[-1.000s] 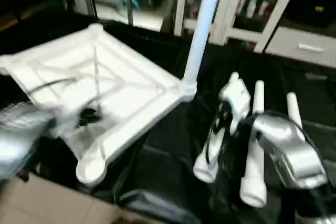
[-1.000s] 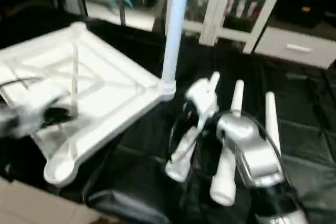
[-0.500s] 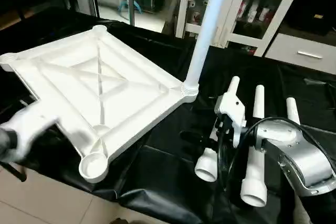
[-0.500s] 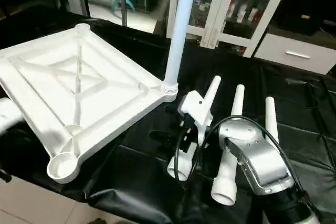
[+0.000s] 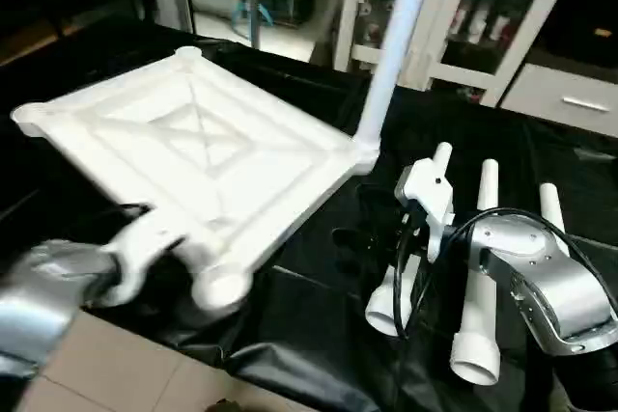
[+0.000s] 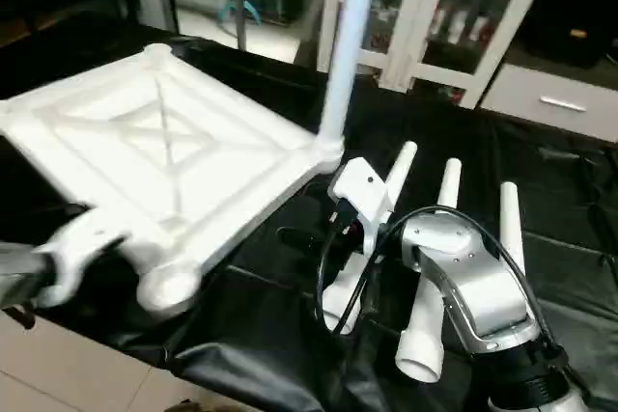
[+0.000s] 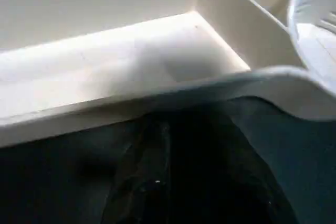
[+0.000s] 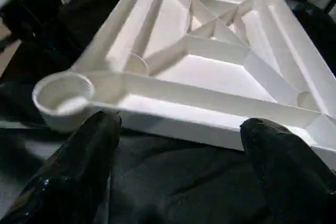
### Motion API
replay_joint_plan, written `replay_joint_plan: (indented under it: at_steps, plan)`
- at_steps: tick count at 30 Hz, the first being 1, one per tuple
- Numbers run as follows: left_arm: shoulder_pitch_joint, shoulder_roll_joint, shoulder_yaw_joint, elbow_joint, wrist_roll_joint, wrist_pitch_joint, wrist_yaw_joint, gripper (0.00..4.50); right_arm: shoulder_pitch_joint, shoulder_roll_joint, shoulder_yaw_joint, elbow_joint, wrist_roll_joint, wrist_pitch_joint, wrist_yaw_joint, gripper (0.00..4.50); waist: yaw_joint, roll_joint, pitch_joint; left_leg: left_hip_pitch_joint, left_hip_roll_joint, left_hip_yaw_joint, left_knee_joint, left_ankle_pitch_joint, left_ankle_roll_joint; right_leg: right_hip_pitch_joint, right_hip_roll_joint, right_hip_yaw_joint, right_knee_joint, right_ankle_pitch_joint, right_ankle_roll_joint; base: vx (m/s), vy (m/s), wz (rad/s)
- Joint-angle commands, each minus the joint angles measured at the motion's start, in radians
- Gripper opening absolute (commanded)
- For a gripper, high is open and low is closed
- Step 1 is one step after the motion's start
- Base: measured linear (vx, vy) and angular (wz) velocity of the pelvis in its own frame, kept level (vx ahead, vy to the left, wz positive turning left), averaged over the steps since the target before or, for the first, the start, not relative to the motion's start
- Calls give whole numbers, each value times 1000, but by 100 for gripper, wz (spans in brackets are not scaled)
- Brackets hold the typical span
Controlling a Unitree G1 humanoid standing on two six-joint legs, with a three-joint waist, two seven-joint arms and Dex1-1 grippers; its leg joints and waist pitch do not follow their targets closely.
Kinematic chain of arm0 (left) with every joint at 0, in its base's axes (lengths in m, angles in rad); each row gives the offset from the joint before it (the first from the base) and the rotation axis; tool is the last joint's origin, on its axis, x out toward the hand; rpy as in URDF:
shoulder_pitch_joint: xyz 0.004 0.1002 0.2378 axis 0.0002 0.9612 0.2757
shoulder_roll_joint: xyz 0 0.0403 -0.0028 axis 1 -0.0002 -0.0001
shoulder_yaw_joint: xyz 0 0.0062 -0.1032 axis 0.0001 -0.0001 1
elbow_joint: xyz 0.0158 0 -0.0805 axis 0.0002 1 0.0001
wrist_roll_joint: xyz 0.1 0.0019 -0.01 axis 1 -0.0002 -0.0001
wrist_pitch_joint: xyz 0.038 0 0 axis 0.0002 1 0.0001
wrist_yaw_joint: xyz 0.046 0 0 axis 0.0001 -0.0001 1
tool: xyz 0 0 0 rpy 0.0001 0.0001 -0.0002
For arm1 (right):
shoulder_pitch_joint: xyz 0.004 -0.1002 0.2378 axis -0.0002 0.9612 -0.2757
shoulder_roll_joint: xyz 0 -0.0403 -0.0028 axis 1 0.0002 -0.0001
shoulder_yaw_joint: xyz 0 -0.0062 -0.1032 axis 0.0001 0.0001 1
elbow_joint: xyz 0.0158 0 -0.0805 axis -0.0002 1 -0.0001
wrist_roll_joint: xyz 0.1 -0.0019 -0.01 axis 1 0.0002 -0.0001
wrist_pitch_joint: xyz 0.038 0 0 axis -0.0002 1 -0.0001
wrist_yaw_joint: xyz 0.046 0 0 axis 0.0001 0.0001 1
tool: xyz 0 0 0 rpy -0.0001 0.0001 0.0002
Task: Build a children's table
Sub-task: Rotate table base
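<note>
Upside down on the black-covered worktop (image 5: 319, 335), the children's table top (image 5: 208, 156) lies at the left, one leg (image 5: 391, 55) upright in its far right corner socket. Three loose legs (image 6: 446, 248) lie at the right. Right end effector (image 8: 178, 145) gapes wide beside them; left end effector (image 5: 159, 238) sits narrow at the top's near edge; whether it grips is unclear.
</note>
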Motion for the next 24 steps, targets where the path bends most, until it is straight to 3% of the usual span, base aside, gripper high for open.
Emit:
replay_joint_plan:
  at_steps: [1, 3, 10, 11, 13, 14, 19, 20, 21, 22, 24]
  plan:
    - [-47, -30, -11, 21, -6, -26, 20, 106, -9, -1, -32, -13, 1, 0, -21, 405, -6, 14, -53, 7, 34, -15, -87, -299, -30, 38, -53, 53, -82, -348, -121, 0, 0, 0]
    - [-61, -57, -25, 35, -5, -32, 19, 106, -10, 4, -36, -9, -2, 1, -34, 405, -5, 15, -55, 11, 34, -14, -85, -289, -29, 34, -54, 54, -83, -352, -116, 0, 0, 0]
    - [-116, -170, -68, 119, 22, -91, 84, 106, -17, 32, -58, 8, -12, 1, -90, 405, -3, 12, -61, 3, 34, -12, -80, -209, -17, 42, -52, 54, -71, -234, -141, 0, 0, 0]
    - [-142, -221, -78, 157, 25, -115, 116, 106, -17, 39, -65, 10, -13, 4, -108, 405, -3, 12, -63, 3, 35, -12, -79, -205, -18, 44, -53, 53, -68, -226, -143, 0, 0, 0]
    - [-150, -237, -81, 169, 27, -122, 125, 106, -17, 41, -66, 11, -12, 6, -113, 405, -2, 11, -63, 6, 35, -10, -78, -203, -17, 42, -53, 54, -70, -218, -145, 0, 0, 0]
    - [-168, -271, -82, 193, 28, -138, 143, 106, -17, 45, -68, 10, -12, 10, -123, 405, -2, 11, -63, 0, 34, -12, -78, -198, -16, 47, -54, 53, -69, -217, -145, 0, 0, 0]
    - [-211, -351, -99, 241, 40, -176, 191, 106, -7, 58, -77, 1, -16, 35, -158, 405, -3, 8, -66, 0, 34, -10, -74, -166, -7, 49, -53, 54, -66, -175, -151, 0, 0, 0]
    - [-214, -358, -102, 242, 41, -176, 195, 106, -6, 60, -79, 1, -16, 42, -165, 405, -3, 12, -67, 2, 34, -10, -73, -165, -7, 48, -53, 55, -65, -167, -154, 0, 0, 0]
    - [-209, -357, -107, 217, 37, -161, 187, 106, -4, 62, -85, 0, -31, 53, -195, 405, -3, 9, -66, -1, 34, -11, -74, -162, -6, 51, -54, 54, -65, -165, -157, 0, 0, 0]
    - [-198, -348, -108, 181, 32, -141, 177, 106, -5, 72, -99, 1, -37, 77, -230, 405, -4, 20, -65, -1, 34, -12, -75, -168, -12, 50, -54, 54, -64, -172, -158, 0, 0, 0]
    - [-165, -315, -102, 88, 19, -99, 156, 109, -19, 112, -159, 3, -23, 155, -317, 438, -7, 14, -66, 0, 36, -12, -77, -166, -18, 52, -55, 55, -63, -170, -161, 0, 0, 0]
